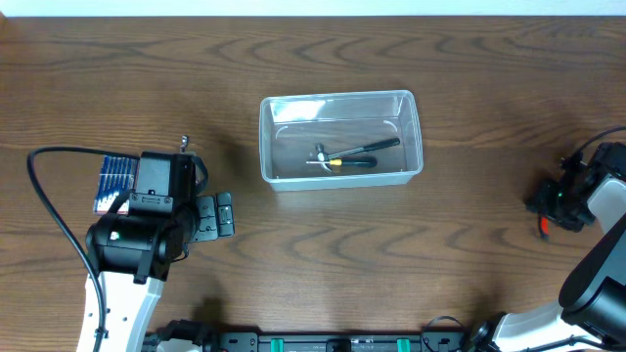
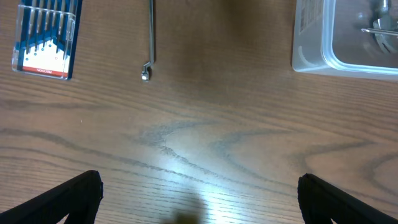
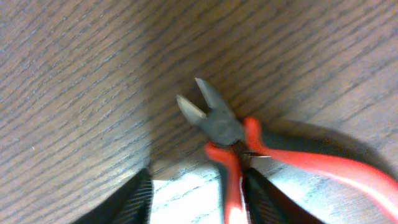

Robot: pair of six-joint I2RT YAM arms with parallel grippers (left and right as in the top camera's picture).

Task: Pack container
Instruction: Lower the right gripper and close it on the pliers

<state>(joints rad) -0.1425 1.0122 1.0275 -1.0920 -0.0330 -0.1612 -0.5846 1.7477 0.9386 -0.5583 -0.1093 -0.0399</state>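
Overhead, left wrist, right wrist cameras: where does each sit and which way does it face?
Overhead: above the table, straight down on the container; left arm and right arm show.
Left wrist: above the table, facing mostly down at the tabletop, the blue screwdriver pack and container; left end effector fingers frame it.
Right wrist: close, facing down at red-handled cutters; right end effector fingers show.
Shared: overhead and left wrist show container and pack.

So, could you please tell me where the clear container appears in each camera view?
Overhead: the container sits at centre.
Left wrist: top right corner, cut off.
Right wrist: not in it.
Shared landmark: the blue tool pack, overhead left and left-wrist top left.
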